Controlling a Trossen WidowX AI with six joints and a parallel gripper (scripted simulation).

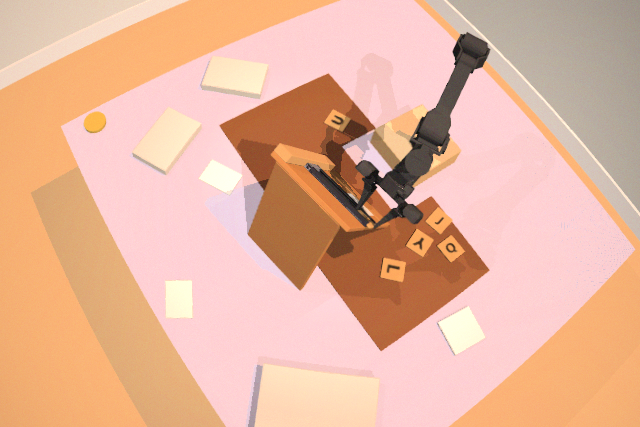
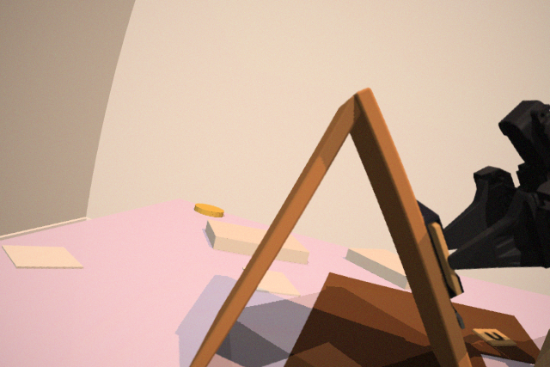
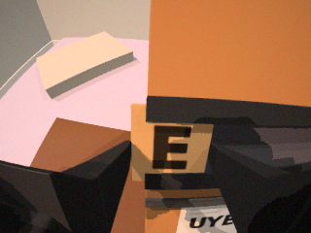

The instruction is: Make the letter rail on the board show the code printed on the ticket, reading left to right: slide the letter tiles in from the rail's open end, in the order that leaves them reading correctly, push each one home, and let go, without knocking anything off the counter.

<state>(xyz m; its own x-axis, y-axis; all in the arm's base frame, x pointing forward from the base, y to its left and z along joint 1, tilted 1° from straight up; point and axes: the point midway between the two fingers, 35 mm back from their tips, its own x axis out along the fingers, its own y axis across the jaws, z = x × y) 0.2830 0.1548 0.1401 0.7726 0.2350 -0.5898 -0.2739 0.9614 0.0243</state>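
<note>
The orange board stands as an A-frame, with the black rail across its face. My gripper is shut on the E tile. The E is upright at the rail's open end, mostly between the two bars, its left part sticking out. The ticket shows "UYE", and a finger hides what follows. The rail's far part is hidden. Loose tiles lie face up: U, J, Y, Q, L.
The brown mat lies under the board. A beige block sits below the arm. Other blocks, a large box, pale cards and a yellow disc lie around.
</note>
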